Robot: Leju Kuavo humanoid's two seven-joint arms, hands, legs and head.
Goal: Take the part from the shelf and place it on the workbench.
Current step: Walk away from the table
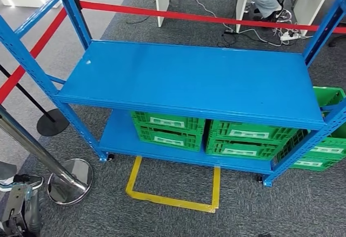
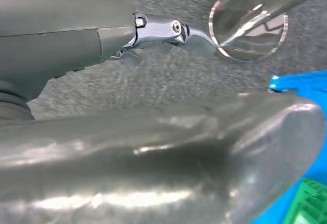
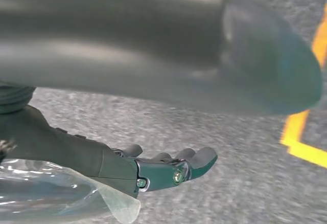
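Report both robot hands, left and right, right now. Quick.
Left robot hand: open, fingers stretched out over the carpet, holding nothing.
Right robot hand: open, fingers out straight; clear plastic shows beside the wrist, not gripped.

floor: grey carpet [image 1: 171, 215] | yellow tape square [image 1: 173, 196] | red barrier belt [image 1: 195, 16] | chrome post base [image 1: 70, 181]

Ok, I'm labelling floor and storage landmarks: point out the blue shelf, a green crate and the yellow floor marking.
blue shelf [image 1: 192, 77]: head view, bare top deck.
green crate [image 1: 168, 130]: head view, front wall of the left crate.
yellow floor marking [image 1: 171, 200]: head view, near tape strip.
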